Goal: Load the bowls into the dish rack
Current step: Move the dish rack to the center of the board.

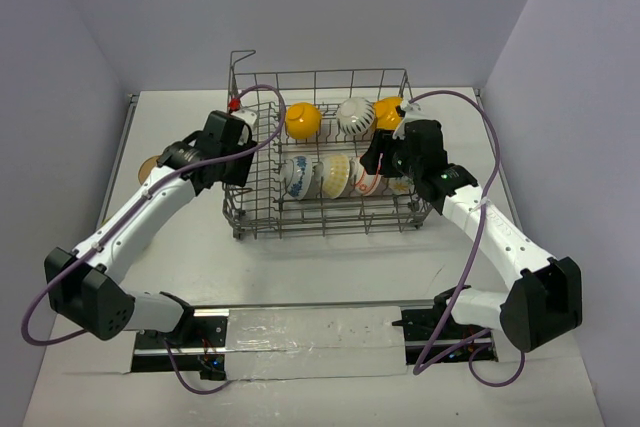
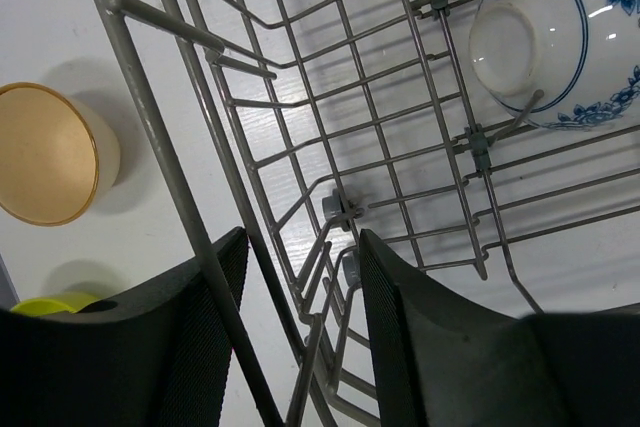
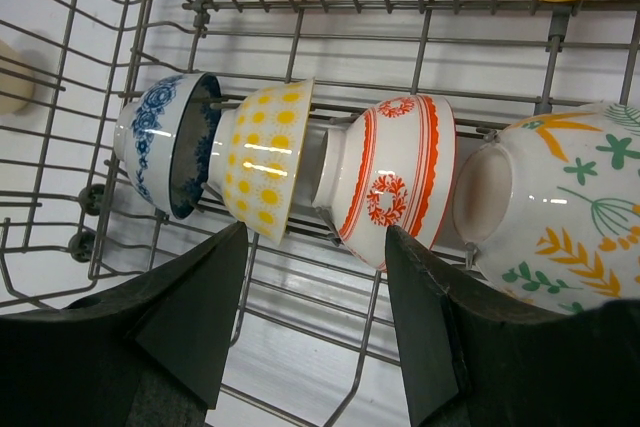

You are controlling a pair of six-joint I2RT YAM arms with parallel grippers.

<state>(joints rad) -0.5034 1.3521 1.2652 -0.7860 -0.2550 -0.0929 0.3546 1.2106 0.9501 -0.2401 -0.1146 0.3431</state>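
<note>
The grey wire dish rack (image 1: 320,209) stands mid-table with several bowls on edge between its tines. The back row holds an orange-yellow bowl (image 1: 302,120), a white striped one (image 1: 355,115) and another orange-yellow one (image 1: 388,112). In front stand the blue-patterned bowl (image 3: 165,142), a yellow-dotted one (image 3: 265,157), the red-and-white one (image 3: 395,177) and a leaf-patterned one (image 3: 560,212). My left gripper (image 2: 300,347) is open, straddling the rack's left wall wire (image 2: 215,277) and holding nothing. My right gripper (image 3: 315,317) hangs open above the front row.
Left of the rack, a tan bowl (image 2: 45,152) lies on the table with a lime green bowl (image 2: 50,302) near it, partly hidden by my left finger. The rack's raised handle (image 1: 240,57) stands at its back left corner. Walls close in on both sides.
</note>
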